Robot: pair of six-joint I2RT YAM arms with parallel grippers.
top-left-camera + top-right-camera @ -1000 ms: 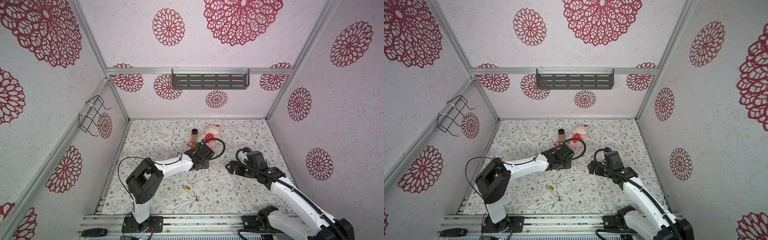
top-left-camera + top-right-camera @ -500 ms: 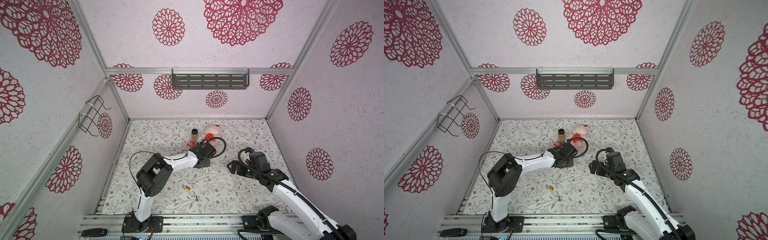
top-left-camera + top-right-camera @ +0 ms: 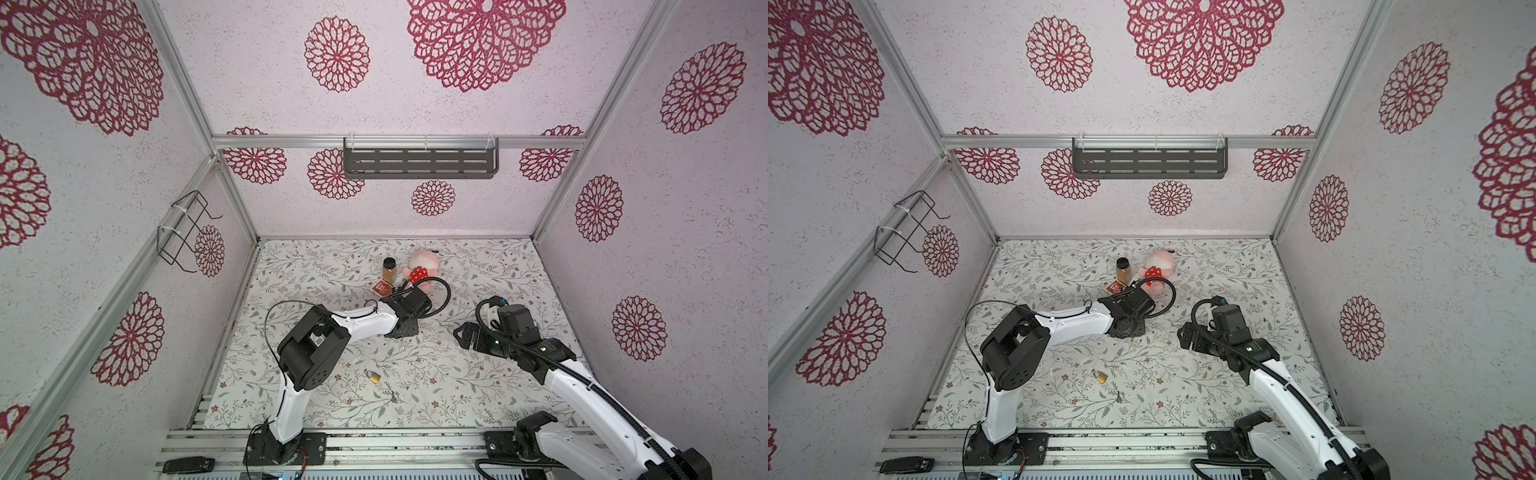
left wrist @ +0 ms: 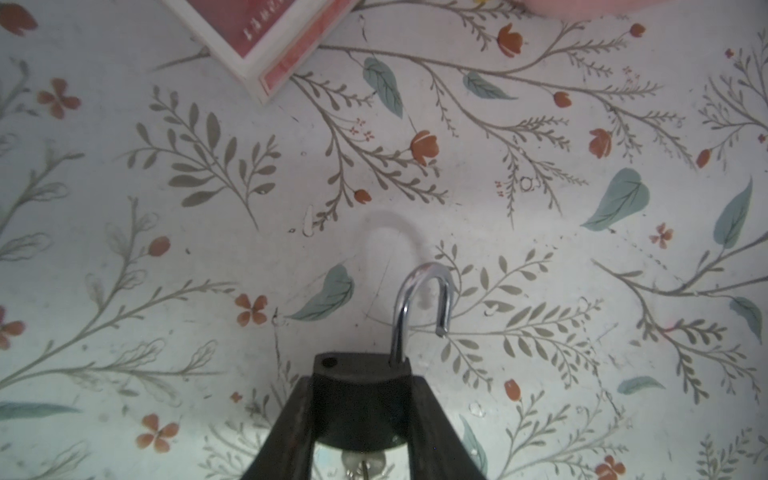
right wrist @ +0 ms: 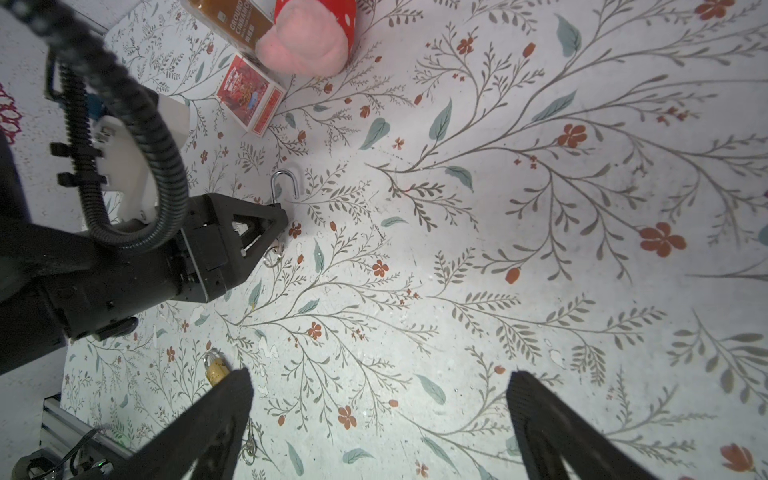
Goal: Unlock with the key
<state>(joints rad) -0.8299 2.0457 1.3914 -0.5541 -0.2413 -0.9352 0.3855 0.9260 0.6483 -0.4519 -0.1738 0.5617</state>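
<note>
Nearest the arm bases, a small key (image 3: 392,397) lies flat on the tabletop (image 3: 478,374). A brass padlock (image 3: 374,376) sits just beyond it. Both are well apart from either gripper and look untouched.

Farther in, the left gripper (image 3: 401,328) is clamped across the sides of a dark padlock (image 4: 359,399) and holds it low over the tabletop. Its shackle (image 4: 424,291) points away from the wrist. Gripped by the body like this, the lock is steadied as in a vise, with the keyway end left reachable. A key ring (image 5: 272,255) hangs under the body, so a key probably sits in the keyway, though that part is too blurred to be sure. One leg of the shackle is out of the body with its free end hanging clear, so I judge this lock already sprung.

The right gripper (image 5: 380,376) has its jaws spread wide and holds nothing. It hovers to the right of the held padlock, well apart from it and turned toward it.

Beyond the lock lies a red card box (image 5: 249,95). A spice jar (image 3: 389,268) and a pink plush toy (image 3: 422,268) stand farthest back.
</note>
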